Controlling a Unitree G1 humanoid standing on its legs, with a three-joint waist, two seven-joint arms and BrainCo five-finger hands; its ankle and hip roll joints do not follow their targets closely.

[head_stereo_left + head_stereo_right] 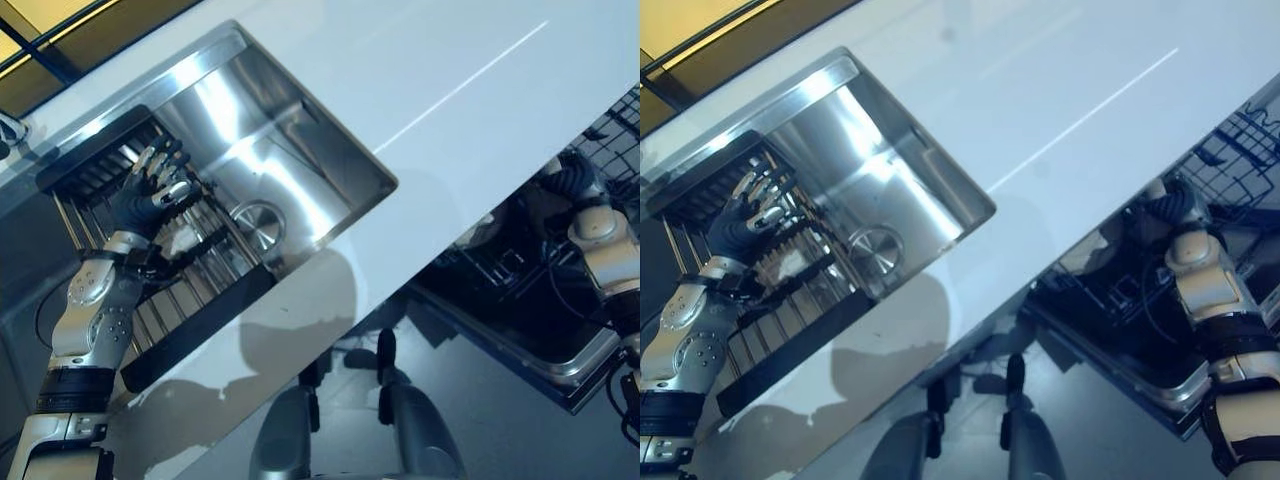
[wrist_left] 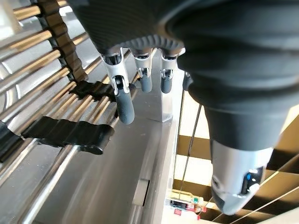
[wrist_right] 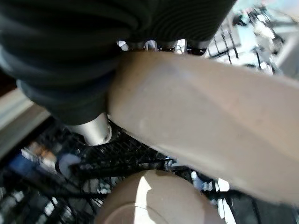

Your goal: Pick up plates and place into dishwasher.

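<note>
Over the sink rack (image 1: 170, 330) the left hand (image 1: 145, 195) spreads its fingers (image 2: 124, 100) — the right hand (image 3: 60, 65) grips a plate (image 3: 210, 140).

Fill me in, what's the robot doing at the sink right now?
It's moving plates from the sink to the dishwasher. The right hand holds a beige plate over the dishwasher rack, with another plate already sitting below it. The left hand hovers open over the drying rack in the sink, holding nothing.

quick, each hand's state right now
Left hand: open, fingers straight over the sink rack.
Right hand: shut on a beige plate above the dishwasher rack.
</note>
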